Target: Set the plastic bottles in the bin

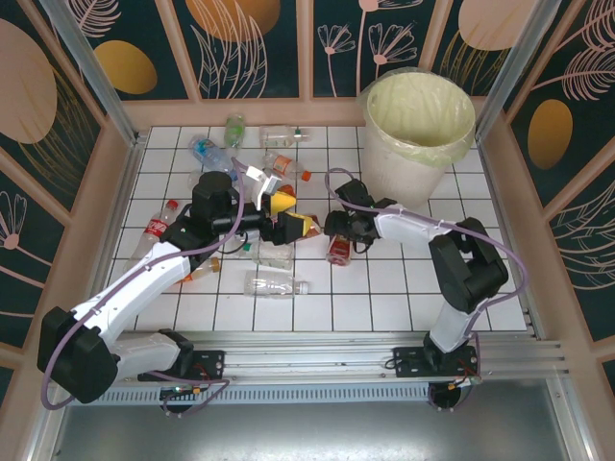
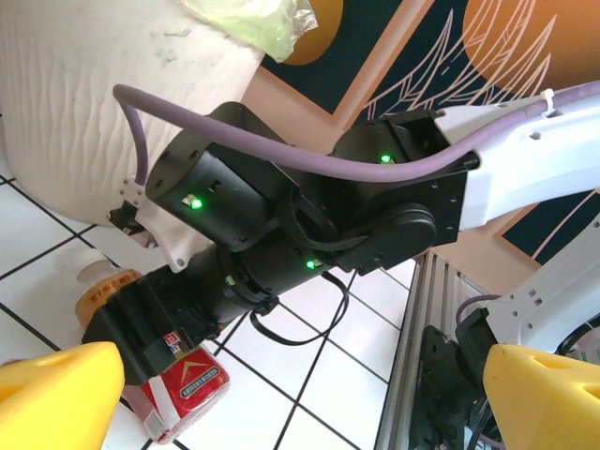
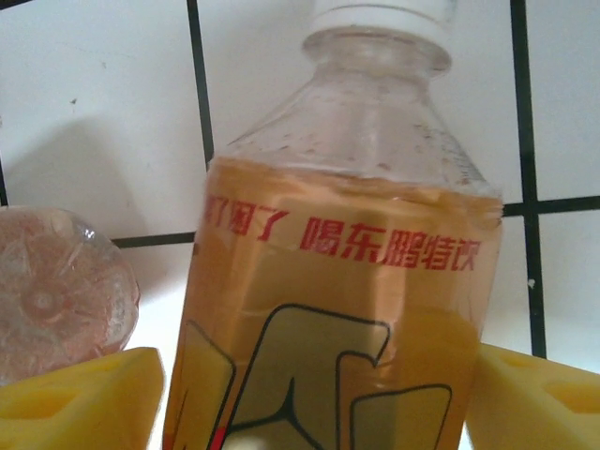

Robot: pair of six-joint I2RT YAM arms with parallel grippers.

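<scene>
An orange-and-red labelled plastic bottle (image 3: 347, 281) with a white cap lies on the white tiles. My right gripper (image 3: 319, 403) has its yellow pads (image 3: 80, 398) closing in on both of its sides. From above, this bottle (image 1: 338, 253) lies mid-table under the right gripper (image 1: 339, 238). My left gripper (image 1: 285, 217) hovers just left of it, wide open and holding nothing. In the left wrist view its yellow fingers (image 2: 56, 394) frame the right wrist and the bottle's red label (image 2: 183, 389). The cream bin (image 1: 415, 130) with a pale green liner stands at the back right.
Several more bottles lie on the left half: a green one (image 1: 234, 130), a clear one (image 1: 285, 136), a blue one (image 1: 207, 149), a red-labelled one (image 1: 159, 227) and clear ones (image 1: 274, 285) near the front. Another bottle's base (image 3: 52, 300) lies beside the one between the right gripper's pads. Wooden walls enclose the table.
</scene>
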